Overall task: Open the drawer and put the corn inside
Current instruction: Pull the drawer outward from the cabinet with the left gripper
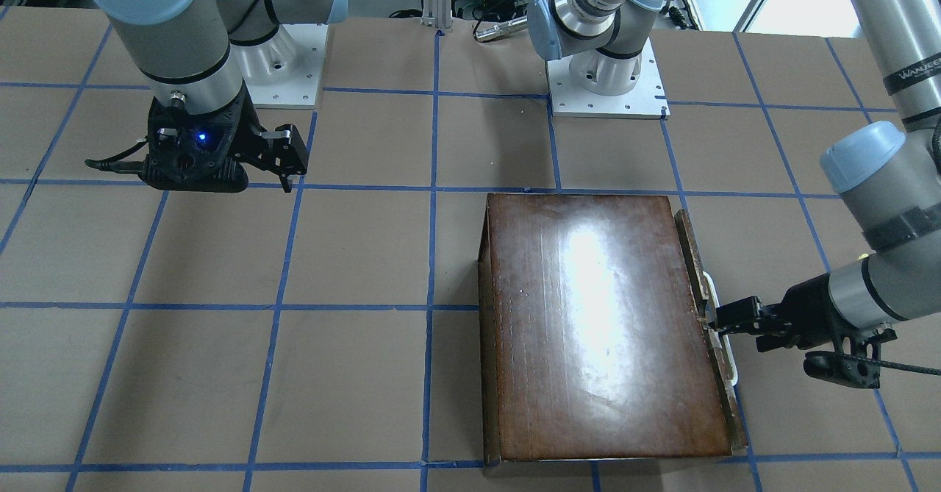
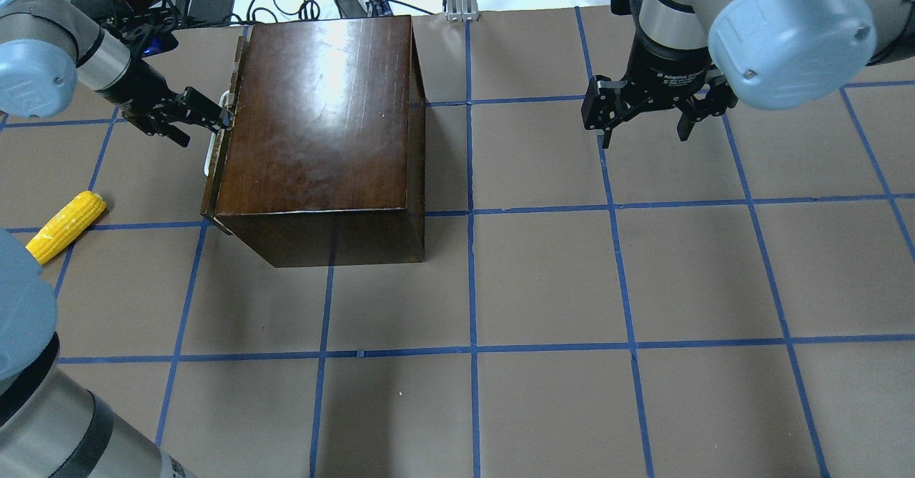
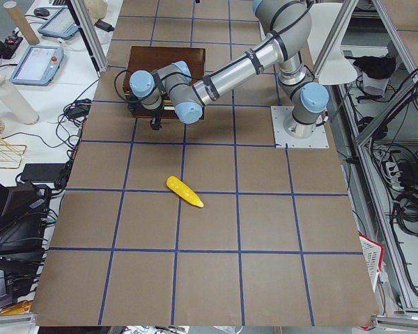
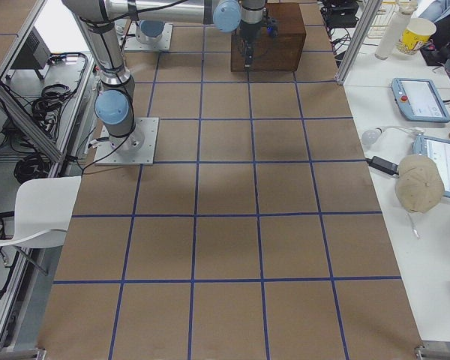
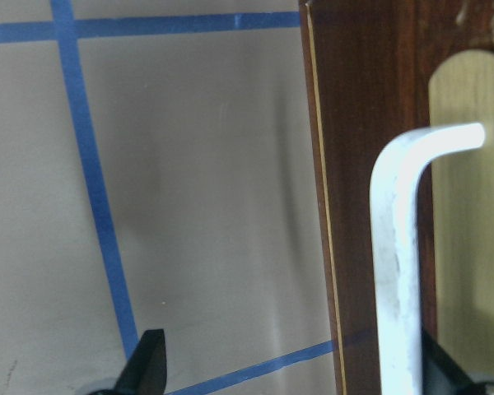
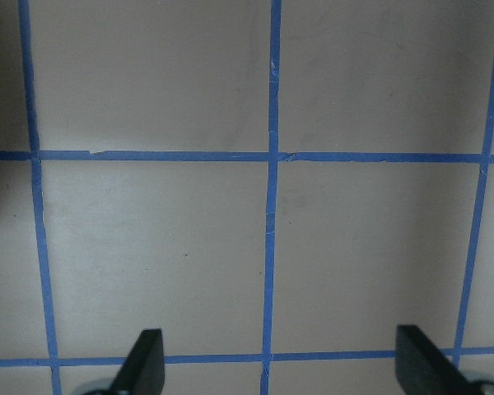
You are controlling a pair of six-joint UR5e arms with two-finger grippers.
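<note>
Corn (image 2: 66,226), a yellow tapered cob with rows of kernels, lies loose on the brown paper-covered surface (image 2: 543,278) with its blue tape grid. It is at the left edge of the overhead view, below and left of the glossy dark-brown wooden box (image 2: 322,106). The step in hand looks like the first one: taking hold of the drawer (image 1: 692,257), whose worn dark-brown front panel sits shut, or all but shut, against the box. The left tool (image 2: 218,113) reaches in from the upper left of the overhead view to the whitish bent-bar handle (image 5: 395,247). In the left wrist view its fingers stand wide apart, the handle just inside the right-hand one, with nothing gripped. The next move, as I judge it, calls for closing on that bar and pulling straight out without dragging the box. The corn is well apart from this tool and lower in the frame, near the line the drawer would slide along, so a long pull might come close to it. The right tool (image 2: 643,131) hangs spread open and empty over bare surface at the upper right.
</note>
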